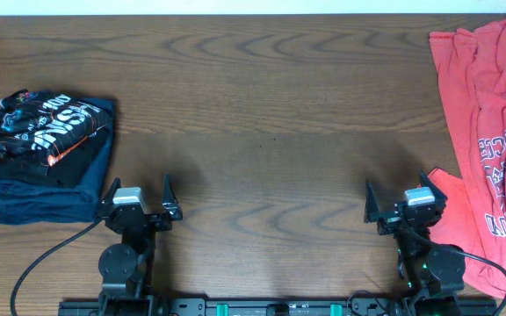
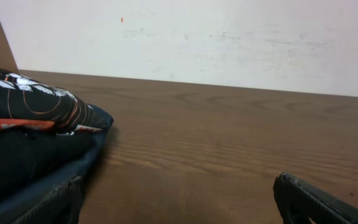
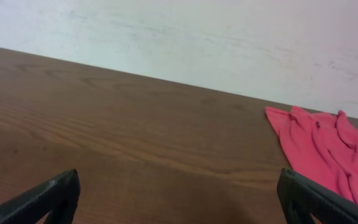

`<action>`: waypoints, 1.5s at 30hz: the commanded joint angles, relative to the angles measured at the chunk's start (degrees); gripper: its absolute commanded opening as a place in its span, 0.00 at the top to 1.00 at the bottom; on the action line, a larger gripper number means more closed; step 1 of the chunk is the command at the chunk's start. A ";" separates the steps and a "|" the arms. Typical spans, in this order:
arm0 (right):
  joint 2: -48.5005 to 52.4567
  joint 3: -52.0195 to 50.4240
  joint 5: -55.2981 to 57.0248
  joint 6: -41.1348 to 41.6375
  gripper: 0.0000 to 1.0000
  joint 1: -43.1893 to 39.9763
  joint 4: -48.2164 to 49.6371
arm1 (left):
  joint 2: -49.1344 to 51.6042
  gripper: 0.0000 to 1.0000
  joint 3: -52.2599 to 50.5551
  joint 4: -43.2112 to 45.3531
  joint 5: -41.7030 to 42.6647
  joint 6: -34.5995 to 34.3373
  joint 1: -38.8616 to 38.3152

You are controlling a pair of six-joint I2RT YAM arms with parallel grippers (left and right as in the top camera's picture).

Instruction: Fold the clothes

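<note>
The orange-red T-shirt [image 1: 486, 132] with white lettering lies crumpled along the table's right edge, partly past the frame. Its far part shows in the right wrist view [image 3: 325, 155]. My right gripper [image 1: 398, 197] is open and empty near the front edge, just left of the shirt's lower part. Its fingertips frame bare wood in the right wrist view [image 3: 179, 196]. My left gripper [image 1: 140, 193] is open and empty near the front left. Its fingers show at the bottom of the left wrist view [image 2: 179, 202].
A stack of folded black and navy garments with white print [image 1: 46, 154] sits at the left, just beside my left gripper, and also shows in the left wrist view [image 2: 30, 137]. The wooden table [image 1: 271, 114] ends at a white wall at the back.
</note>
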 commanded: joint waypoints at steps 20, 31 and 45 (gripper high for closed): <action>1.14 0.09 1.42 16.20 0.01 0.44 -0.26 | 6.03 0.02 0.13 -2.86 11.89 -13.62 -0.24; 15.85 14.75 7.13 16.52 0.01 0.37 -9.99 | 24.83 0.02 17.27 -16.57 20.28 -14.34 -0.24; 57.92 40.85 4.07 12.04 0.01 -3.26 -33.97 | 51.49 0.02 42.03 -46.66 20.26 -13.68 -0.22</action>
